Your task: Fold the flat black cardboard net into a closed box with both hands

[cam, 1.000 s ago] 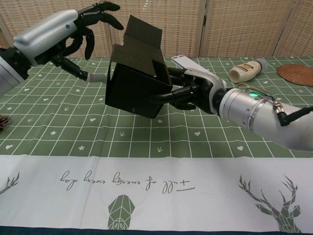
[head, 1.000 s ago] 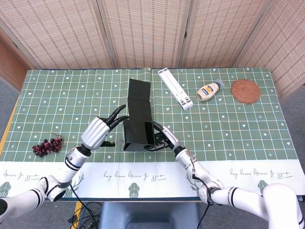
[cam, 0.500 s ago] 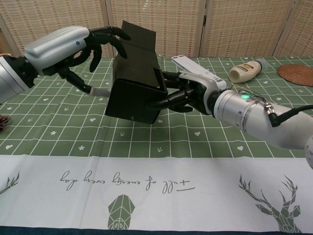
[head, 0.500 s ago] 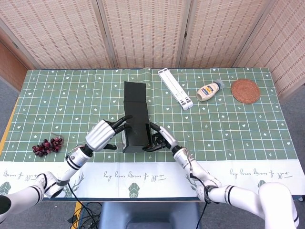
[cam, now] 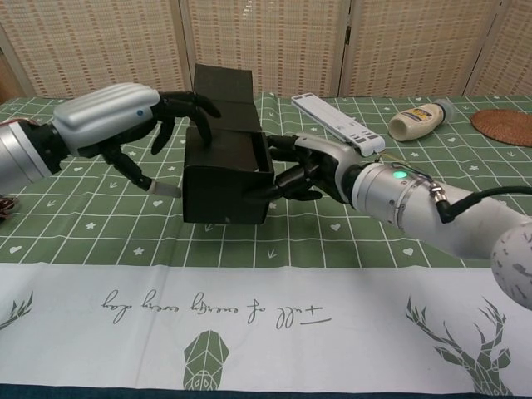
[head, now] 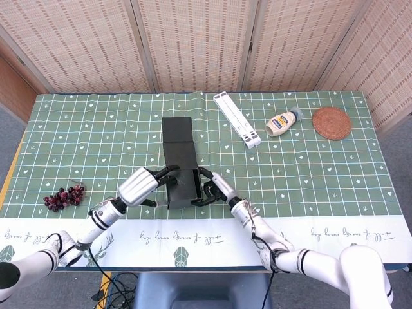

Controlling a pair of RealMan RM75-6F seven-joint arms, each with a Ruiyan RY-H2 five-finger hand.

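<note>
The black cardboard box (head: pixel 181 172) (cam: pixel 224 179) is held level above the green tablecloth at the front middle, partly folded. Its lid flap (head: pixel 177 129) (cam: pixel 223 86) sticks up and back, open. My left hand (head: pixel 145 185) (cam: pixel 125 120) is at the box's left side, fingers spread, their tips resting on the box's top edge; the thumb points down, off the box. From the other side, my right hand (head: pixel 215 188) (cam: pixel 312 166) grips the right wall with fingers and thumb.
A long white flat holder (head: pixel 238 120) (cam: pixel 337 125) lies behind the right hand. Further right are a mayonnaise bottle (head: pixel 283 122) (cam: pixel 424 120) and a woven coaster (head: pixel 331 122) (cam: pixel 503 125). A bunch of dark grapes (head: pixel 63 196) sits at the left.
The box, tilted and held up a second ago, has come down level but is still held above the cloth. My left hand has closed in, from above the box to touching its top.
</note>
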